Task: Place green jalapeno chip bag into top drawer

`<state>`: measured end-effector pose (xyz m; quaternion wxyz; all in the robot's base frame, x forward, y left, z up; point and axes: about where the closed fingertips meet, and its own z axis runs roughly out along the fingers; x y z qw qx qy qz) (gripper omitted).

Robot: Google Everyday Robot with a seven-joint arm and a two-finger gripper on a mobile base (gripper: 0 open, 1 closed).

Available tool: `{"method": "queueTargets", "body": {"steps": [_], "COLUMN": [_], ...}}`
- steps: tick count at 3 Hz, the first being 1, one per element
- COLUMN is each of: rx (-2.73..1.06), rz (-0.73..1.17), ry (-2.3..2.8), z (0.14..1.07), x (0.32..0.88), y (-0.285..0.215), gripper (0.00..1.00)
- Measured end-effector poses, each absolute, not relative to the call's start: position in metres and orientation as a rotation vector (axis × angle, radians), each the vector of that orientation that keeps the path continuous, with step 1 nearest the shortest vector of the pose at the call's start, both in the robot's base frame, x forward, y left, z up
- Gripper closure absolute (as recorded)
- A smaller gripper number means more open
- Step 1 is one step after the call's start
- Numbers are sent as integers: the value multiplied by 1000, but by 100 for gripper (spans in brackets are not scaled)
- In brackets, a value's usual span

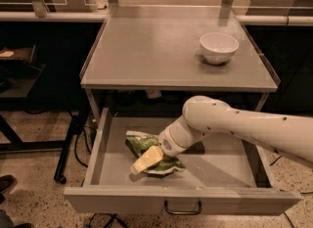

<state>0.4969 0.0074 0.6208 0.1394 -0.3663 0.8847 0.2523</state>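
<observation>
Pincer (145, 160): down inside the top drawer (98, 149), left of centre, lying right on the green jalapeno chip bag (139, 142). Its pale yellowish tip slants toward the drawer's front-left corner. I cannot tell how far it is open or whether it has hold of the bag.

Bag: flat on the drawer floor, crumpled, one end toward the back and the other toward the front wall. It is near the left wall but apart from it.

Edges and room:
- The drawer is pulled well out.
- The white arm (244, 124) comes in from the right, passing below the front edge of the table top (156, 51) and above the drawer's right side.
- The drawer floor right of the bag is bare, partly shadowed by the arm.

Writing: pale print on the bag, not legible to me.

Count: one bag, one white bowl (218, 47) on the table top at back right, one open drawer, one dark handle (182, 207) at centre of its front panel.
</observation>
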Motion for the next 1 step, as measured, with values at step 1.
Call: {"method": "queueTargets", "body": {"steps": [1], "rx": [-1059], "rz": [729], "ry": [2557], "z": [621], "x": [497], "y": [7], "gripper": [0]}}
